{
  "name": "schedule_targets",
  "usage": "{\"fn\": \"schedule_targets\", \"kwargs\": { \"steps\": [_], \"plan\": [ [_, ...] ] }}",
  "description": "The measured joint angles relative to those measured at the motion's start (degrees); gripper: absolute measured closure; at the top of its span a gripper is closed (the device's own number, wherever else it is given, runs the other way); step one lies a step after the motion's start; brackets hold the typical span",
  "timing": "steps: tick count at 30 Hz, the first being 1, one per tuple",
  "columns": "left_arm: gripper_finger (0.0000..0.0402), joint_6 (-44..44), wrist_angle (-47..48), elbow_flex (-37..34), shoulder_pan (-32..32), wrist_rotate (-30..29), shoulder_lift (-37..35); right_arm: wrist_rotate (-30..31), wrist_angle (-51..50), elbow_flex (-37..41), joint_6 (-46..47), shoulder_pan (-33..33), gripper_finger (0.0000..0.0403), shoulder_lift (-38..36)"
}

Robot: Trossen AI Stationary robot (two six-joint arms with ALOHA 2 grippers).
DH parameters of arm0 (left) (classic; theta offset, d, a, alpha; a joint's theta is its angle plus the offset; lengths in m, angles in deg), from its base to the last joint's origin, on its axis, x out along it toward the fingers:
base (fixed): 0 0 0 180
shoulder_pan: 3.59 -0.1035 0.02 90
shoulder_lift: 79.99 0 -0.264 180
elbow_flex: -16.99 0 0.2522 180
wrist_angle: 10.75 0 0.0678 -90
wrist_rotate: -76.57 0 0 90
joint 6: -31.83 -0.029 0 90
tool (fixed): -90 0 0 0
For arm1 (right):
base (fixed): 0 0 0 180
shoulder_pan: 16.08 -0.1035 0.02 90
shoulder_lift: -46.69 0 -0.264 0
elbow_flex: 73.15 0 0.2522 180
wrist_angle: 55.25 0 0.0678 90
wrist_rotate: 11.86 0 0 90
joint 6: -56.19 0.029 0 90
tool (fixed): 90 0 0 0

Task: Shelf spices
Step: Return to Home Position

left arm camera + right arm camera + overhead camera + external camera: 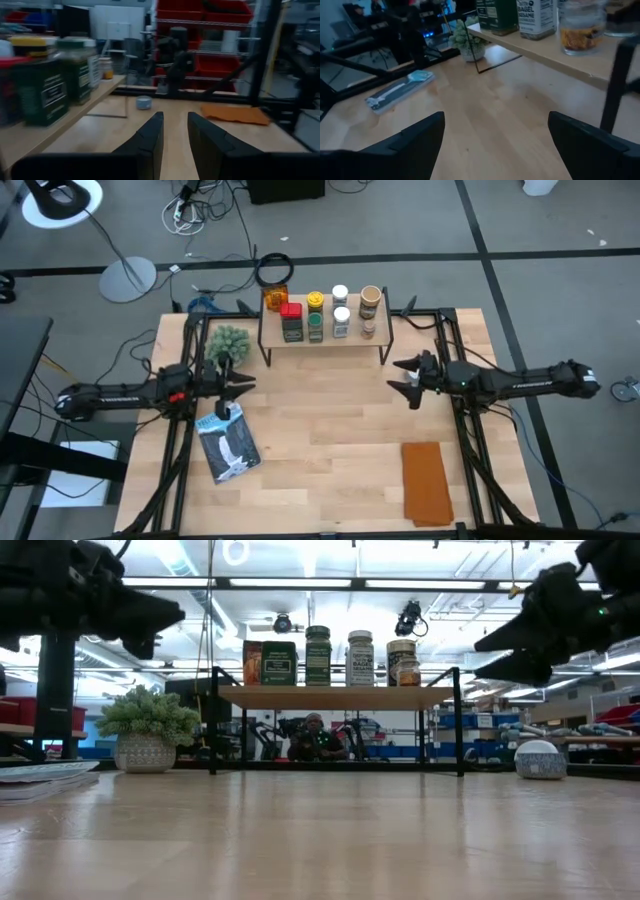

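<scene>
The left gripper (248,380) hangs over the table, out from the left front corner of the low shelf (325,342) with the light wooden top and thin black metal legs. Its fingers (152,137) are only narrowly parted and hold nothing. A fuzzy green plant ball (228,342) in a pale pot stands just beside the shelf's left end. A blue-and-white booklet (228,445) lies flat well in front of that end.

All the spices (316,325) stand on the shelf top. An orange pack (275,298) and a red-lidded dark green tin (291,320) are at its left end, yellow-, green- and white-lidded jars stand mid-shelf, and a brown-lidded jar (370,300) is at its right end.

The right gripper (400,380) hovers off the shelf's right front corner, spread wide and empty. A flat rust-orange cloth (427,480) lies well in front of that end.
</scene>
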Motion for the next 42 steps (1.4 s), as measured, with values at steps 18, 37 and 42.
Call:
{"fn": "schedule_targets", "kwargs": {
  "steps": [18,37,42],
  "plan": [
    [0.031,0.74,1.8,-3.02,0.04,-3.18,-6.87,-0.53,-6.68,2.52,-1.03,3.03,0.0049,-11.07],
    [0.0309,-0.56,2.18,-3.04,0.04,-2.19,-6.83,-6.62,-21.4,2.52,2.54,-1.35,0.0049,-22.23],
    [0.0309,-0.48,2.42,-3.04,0.04,-0.1,-6.83,-9.58,-23.14,2.42,2.38,-2.89,0.0049,-24.59]
  ]
}}
